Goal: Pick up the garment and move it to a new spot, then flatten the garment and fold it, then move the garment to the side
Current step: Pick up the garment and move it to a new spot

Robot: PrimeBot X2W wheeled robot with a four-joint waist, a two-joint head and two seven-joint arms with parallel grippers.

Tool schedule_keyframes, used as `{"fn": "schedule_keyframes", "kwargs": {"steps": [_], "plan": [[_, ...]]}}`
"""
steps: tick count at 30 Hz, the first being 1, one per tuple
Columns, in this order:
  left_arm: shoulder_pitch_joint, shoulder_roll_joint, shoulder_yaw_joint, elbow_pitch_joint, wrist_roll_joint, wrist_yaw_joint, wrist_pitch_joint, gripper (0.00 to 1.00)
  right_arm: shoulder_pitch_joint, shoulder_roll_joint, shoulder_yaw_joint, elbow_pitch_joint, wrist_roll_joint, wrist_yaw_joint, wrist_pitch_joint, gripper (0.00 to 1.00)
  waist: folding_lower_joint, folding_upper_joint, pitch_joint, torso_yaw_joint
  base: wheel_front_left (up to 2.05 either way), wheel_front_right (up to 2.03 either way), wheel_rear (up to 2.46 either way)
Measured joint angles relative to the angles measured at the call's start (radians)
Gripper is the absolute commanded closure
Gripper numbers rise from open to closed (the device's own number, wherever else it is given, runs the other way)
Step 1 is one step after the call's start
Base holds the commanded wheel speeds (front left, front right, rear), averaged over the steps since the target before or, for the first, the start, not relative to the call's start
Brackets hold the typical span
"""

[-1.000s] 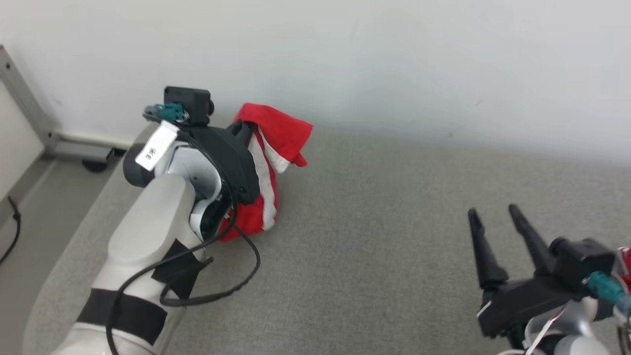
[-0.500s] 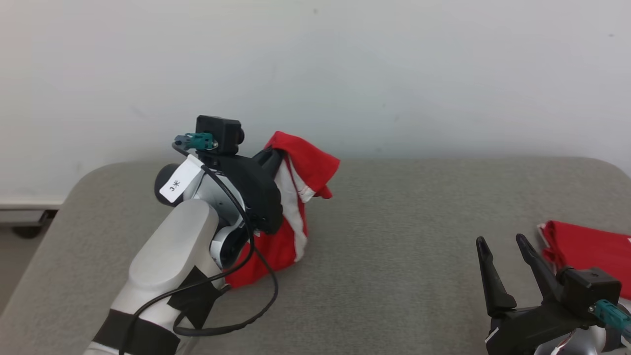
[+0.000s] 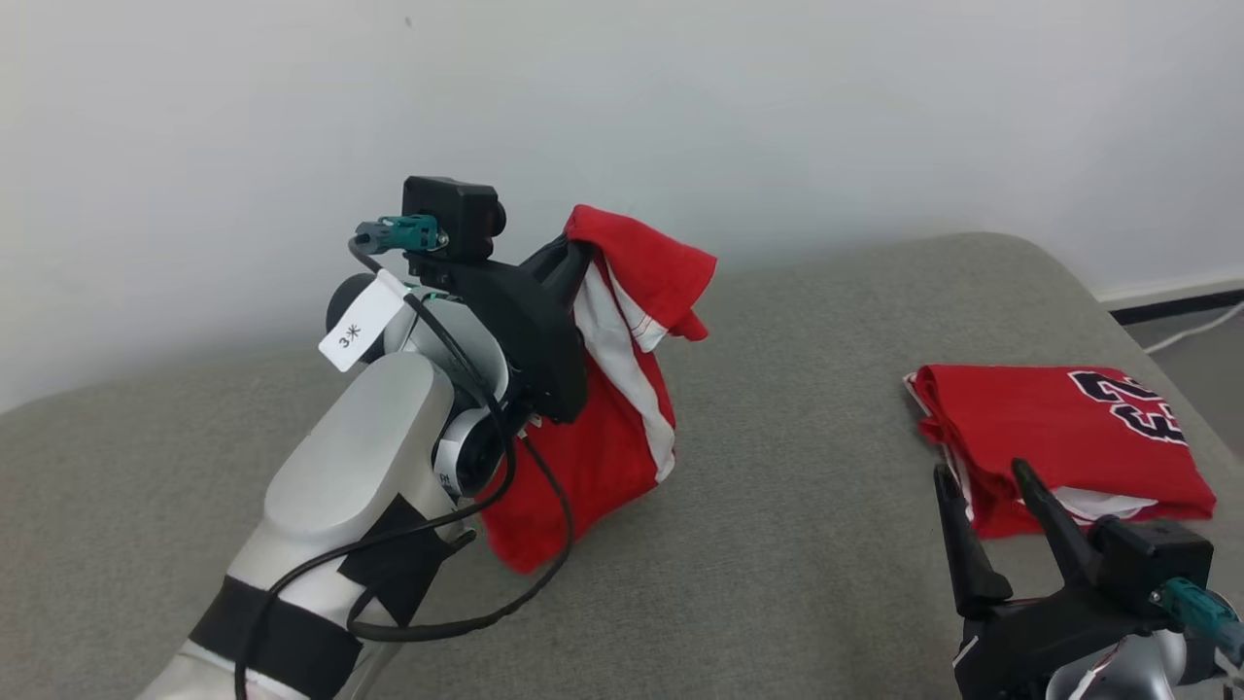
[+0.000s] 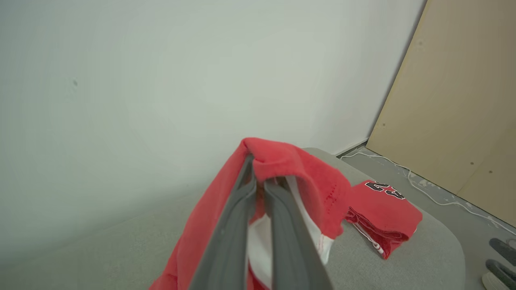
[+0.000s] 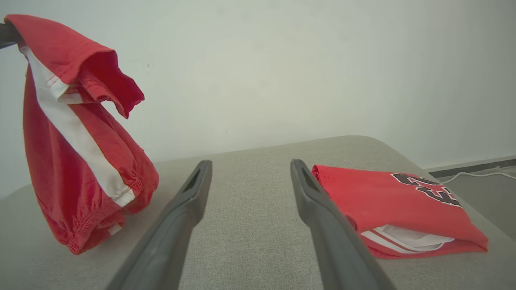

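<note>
A red garment (image 3: 622, 428) with a white side stripe hangs from my left gripper (image 3: 583, 248), which is shut on its upper fold. Its lower end hangs clear above the grey cushioned surface (image 3: 777, 544). In the left wrist view the two fingers (image 4: 229, 225) lie pressed together with red cloth (image 4: 306, 177) draped over my left gripper (image 4: 258, 173). The right wrist view shows the same garment (image 5: 72, 161) hanging at the left. My right gripper (image 3: 982, 476) stands open at the lower right and holds nothing; in its wrist view my right gripper (image 5: 250, 163) points over bare surface.
A folded red jersey (image 3: 1059, 428) with dark numbers lies on the right end of the surface, just beyond my right gripper, also visible as the jersey (image 5: 387, 201) and the jersey (image 4: 383, 205). A white wall (image 3: 777, 117) runs behind. The surface's rounded right edge (image 3: 1098, 282) drops to the floor with a cable (image 3: 1195, 326).
The head camera has swung to the right, bringing the folded jersey into view. My left gripper keeps its hold on the hanging garment; the right gripper stays open.
</note>
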Motion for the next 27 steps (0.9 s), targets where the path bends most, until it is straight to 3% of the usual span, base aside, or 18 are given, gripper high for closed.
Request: {"fn": "schedule_keyframes", "kwargs": {"steps": [8,15,27], "plan": [[-0.041,-0.006,-0.062,-0.014,-0.045,0.008,-0.012,1.0,0.004,0.001,-0.02,0.005,0.003,-0.002,-0.016,0.0,0.0,0.0001,0.021,-0.056,0.0,0.0,0.0],[0.002,-0.002,-0.078,0.111,-0.043,0.015,0.002,1.0,0.002,0.004,-0.02,0.021,0.012,-0.002,-0.026,0.0,0.0,0.0001,0.032,-0.029,0.0,0.0,0.0],[0.033,0.004,-0.149,0.207,-0.013,-0.022,0.009,1.0,-0.021,0.013,0.003,0.045,0.013,0.003,-0.04,0.0,0.0,0.0001,0.049,0.007,0.0,0.0,0.0]]}}
